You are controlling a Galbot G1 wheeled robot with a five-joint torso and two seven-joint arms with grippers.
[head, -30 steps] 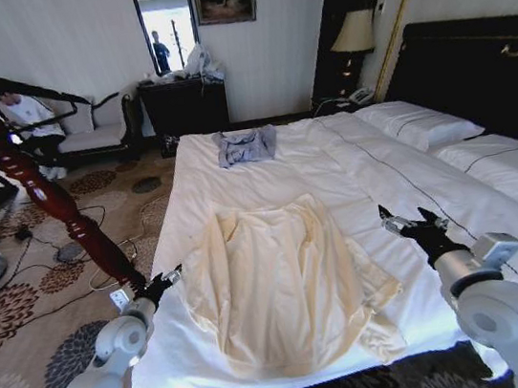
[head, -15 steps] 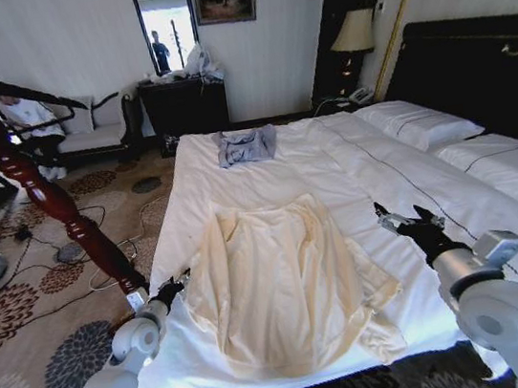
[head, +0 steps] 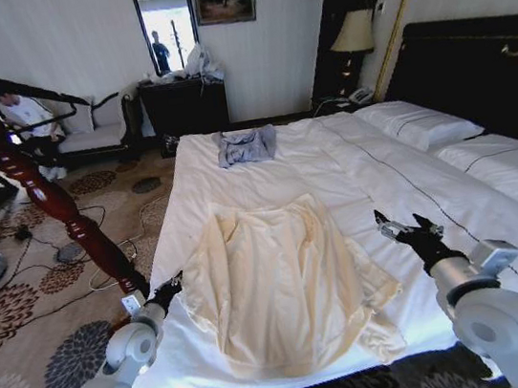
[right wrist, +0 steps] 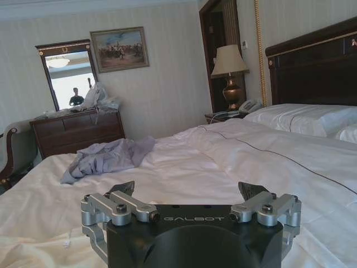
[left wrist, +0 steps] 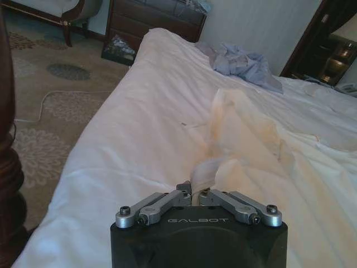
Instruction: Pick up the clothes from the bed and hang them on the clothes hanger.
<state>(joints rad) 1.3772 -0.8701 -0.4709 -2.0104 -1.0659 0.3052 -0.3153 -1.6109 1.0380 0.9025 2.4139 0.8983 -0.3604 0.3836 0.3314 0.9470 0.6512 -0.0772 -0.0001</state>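
— One cream top, the clothes (head: 286, 282), spread flat across the foot half of the bed (head: 402, 183), sleeves out to both sides.
— And the left gripper (head: 166, 290)?
— Low at the clothes' left sleeve edge, on the side of the bed nearest the reddish wooden post (head: 43, 200). Fingers drawn together in the left wrist view, a fold of the pale fabric (left wrist: 209, 167) right at their tips; hard to tell whether pinched.
— Right gripper (head: 407, 229)?
— Over the white duvet just beyond the clothes' right sleeve, jaws spread apart, nothing between them.
— Anything else on the bed?
— A small grey-blue garment (head: 246, 145), well beyond the clothes, near the far edge.
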